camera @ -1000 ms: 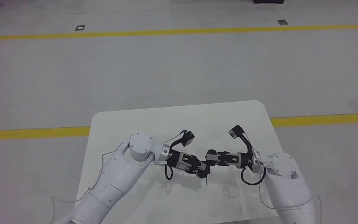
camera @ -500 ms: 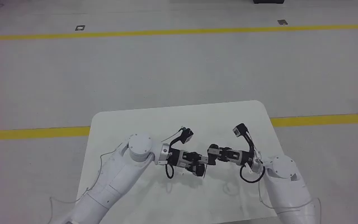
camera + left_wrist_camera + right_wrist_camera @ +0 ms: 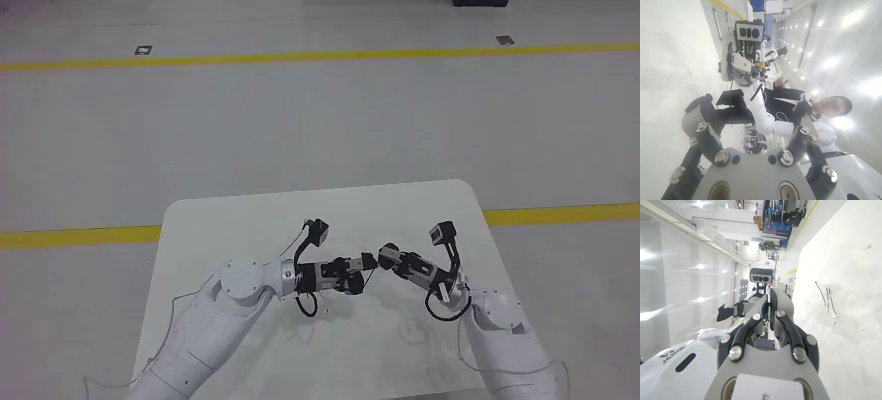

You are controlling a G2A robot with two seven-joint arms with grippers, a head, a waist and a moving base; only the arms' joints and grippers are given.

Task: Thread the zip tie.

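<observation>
Left gripper (image 3: 754, 101): I see its fingers (image 3: 696, 111) spread wide apart. From above it sits over the middle of the table (image 3: 230, 225), aimed across at the other arm.

Right gripper (image 3: 770, 294): its fingers (image 3: 783, 303) are pressed close together with only a narrow slit between them. I cannot tell whether anything is pinched in that slit.

Meeting point: in my top view the two tools stand tip to tip, very nearly touching. The left arm comes in from the near left side of the table and the right arm from the near right.

Zip ties (image 3: 827, 299): on my right wrist camera I make out a few thin strips, black and pale. They lie flat on the tabletop in one small cluster, well apart from the right fingers and off to their side.

Long axis: most of the strips lie roughly side by side, their lengths running much the same way as the table edge beyond them.

Black tie (image 3: 820, 291): this one slants away from the others, with its small head at the end nearer the table's rounded corner.

Floor: a yellow line (image 3: 300, 57) runs across beyond the table.
</observation>
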